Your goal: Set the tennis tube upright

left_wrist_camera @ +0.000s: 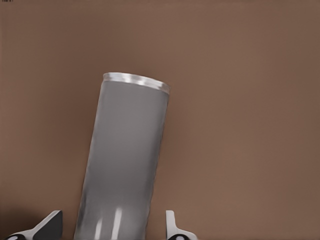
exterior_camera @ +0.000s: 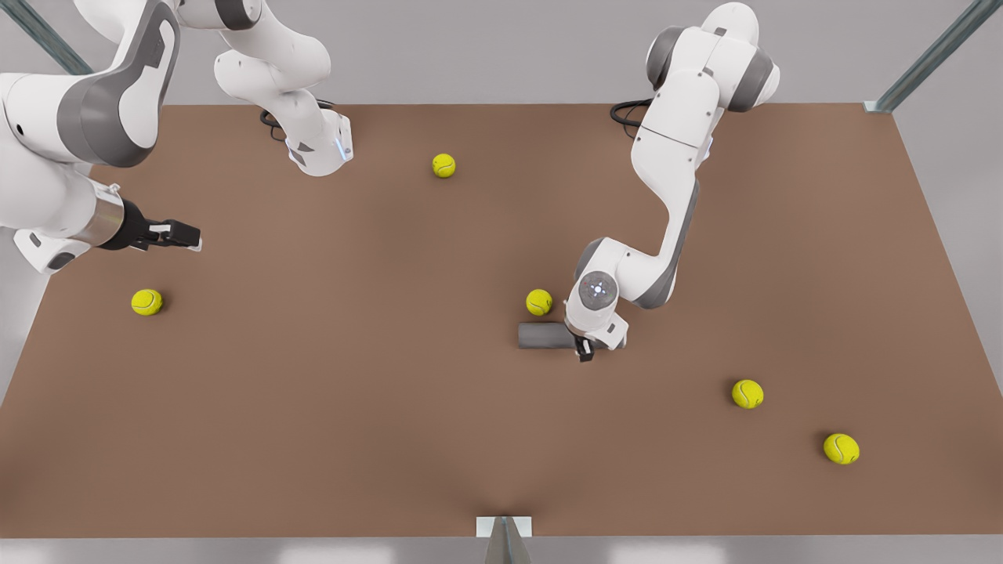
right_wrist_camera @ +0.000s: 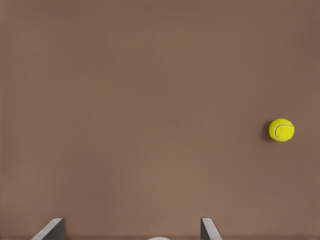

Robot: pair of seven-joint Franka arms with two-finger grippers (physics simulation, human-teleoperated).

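Observation:
The tennis tube (exterior_camera: 544, 335) is a plain grey cylinder lying on its side on the brown table (exterior_camera: 392, 407), near the middle. Its rimmed end (left_wrist_camera: 136, 81) points away from the left wrist camera. My left gripper (exterior_camera: 584, 348) hangs over the tube's end toward the front view's right, open, with one finger on each side of the tube (left_wrist_camera: 122, 165) and a small gap at each finger (left_wrist_camera: 171, 225). My right gripper (exterior_camera: 184, 235) waits at the front view's left, above the table, open and holding nothing (right_wrist_camera: 131, 220).
Several yellow-green tennis balls lie scattered: one (exterior_camera: 539, 301) just behind the tube, one (exterior_camera: 146, 301) below the right gripper, one (exterior_camera: 443, 165) at the back, two (exterior_camera: 747, 393) (exterior_camera: 841, 448) toward the front right. A ball (right_wrist_camera: 281, 130) is in the right wrist view.

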